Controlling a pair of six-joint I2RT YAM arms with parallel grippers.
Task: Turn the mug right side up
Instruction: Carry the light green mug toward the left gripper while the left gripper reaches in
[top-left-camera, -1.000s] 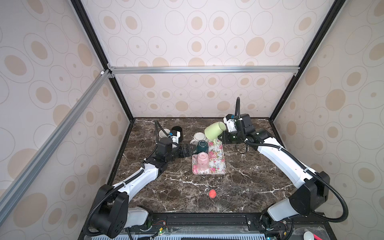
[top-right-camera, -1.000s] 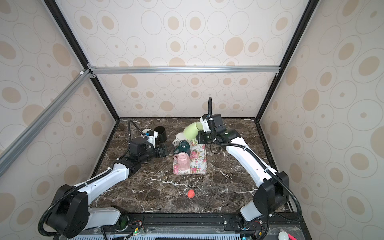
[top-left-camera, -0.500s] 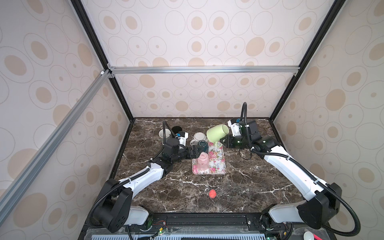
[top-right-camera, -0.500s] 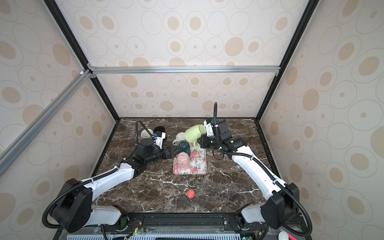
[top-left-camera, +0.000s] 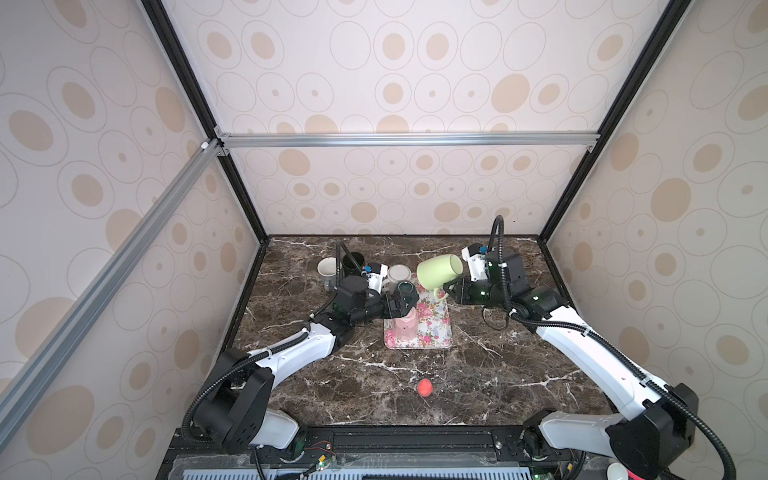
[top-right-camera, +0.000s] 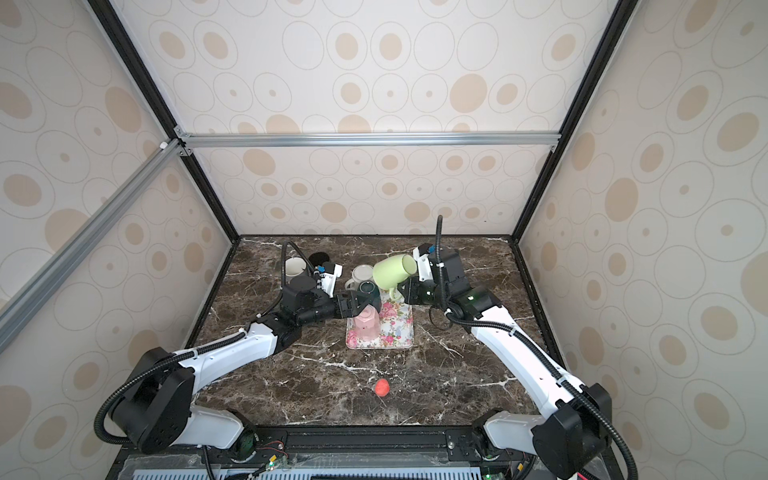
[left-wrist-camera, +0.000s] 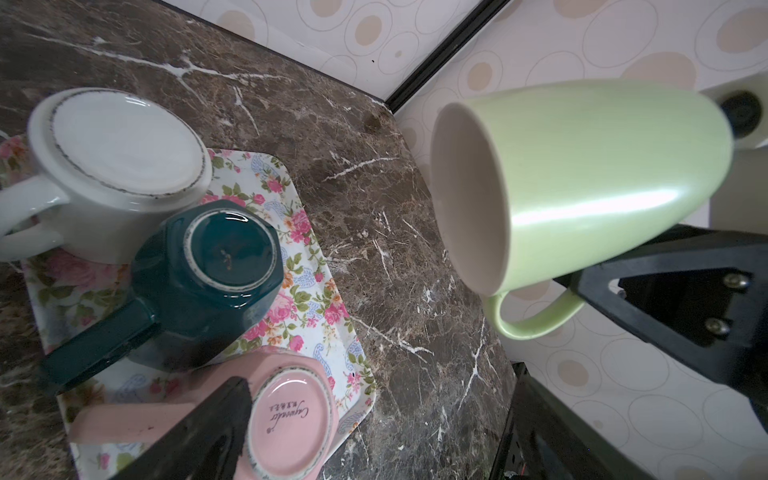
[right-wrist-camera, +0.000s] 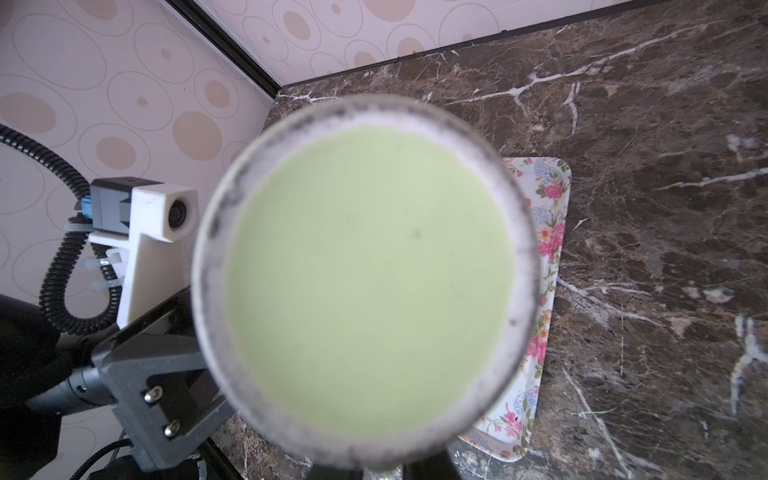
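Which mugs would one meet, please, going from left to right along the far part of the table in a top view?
upright white mug → black mug → upside-down white mug → light green mug, tilted above the table

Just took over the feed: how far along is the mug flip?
Done: the right claw holds the green mug by its handle, clear of the table. In hand: it lies sideways, mouth toward the open left claw. Left: finish turning it upright and set it down.
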